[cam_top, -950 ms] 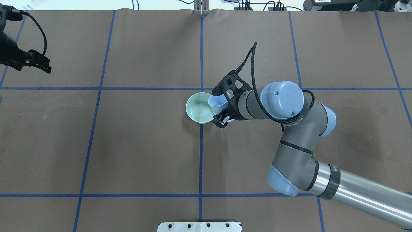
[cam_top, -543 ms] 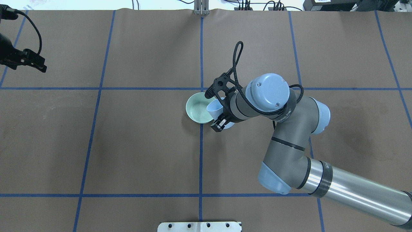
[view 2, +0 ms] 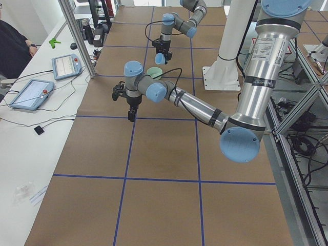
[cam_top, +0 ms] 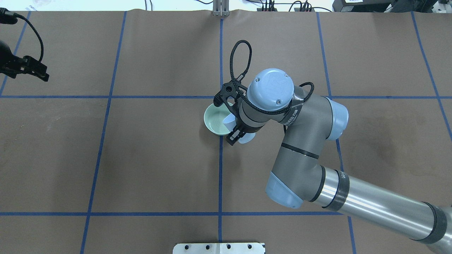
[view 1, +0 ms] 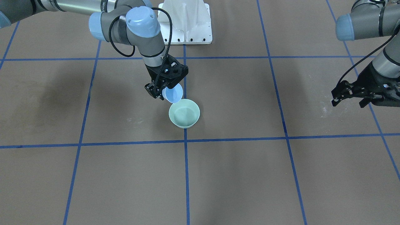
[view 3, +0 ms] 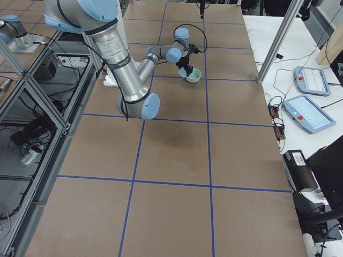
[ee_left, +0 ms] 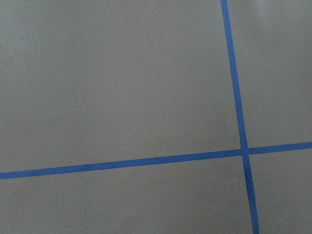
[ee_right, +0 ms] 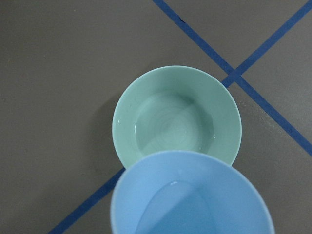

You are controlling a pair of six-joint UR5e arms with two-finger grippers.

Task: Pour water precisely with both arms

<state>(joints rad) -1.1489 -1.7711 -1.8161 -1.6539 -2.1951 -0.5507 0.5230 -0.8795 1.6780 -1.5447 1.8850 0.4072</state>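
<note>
My right gripper (view 1: 164,90) is shut on a light blue cup (view 1: 173,93) and holds it tilted, with its rim over the near edge of a mint green bowl (view 1: 184,115). In the right wrist view the cup (ee_right: 190,195) holds water (ee_right: 168,212), and a shallow glinting pool lies in the bowl (ee_right: 146,92). I see no stream between them. From overhead, the right wrist covers most of the cup (cam_top: 229,123) next to the bowl (cam_top: 213,121). My left gripper (view 1: 348,100) is open and empty, far off at the table's side (cam_top: 35,72).
Brown paper with blue tape grid lines covers the table (cam_top: 141,158). The white pedestal base (view 1: 186,22) stands behind the bowl. The left wrist view shows only bare paper and a tape crossing (ee_left: 243,151). Tablets and cables lie on the side bench (view 2: 31,92).
My right arm has swung left and turned its wrist, tipping the cup further over the bowl. My left gripper has drifted a little further left.
</note>
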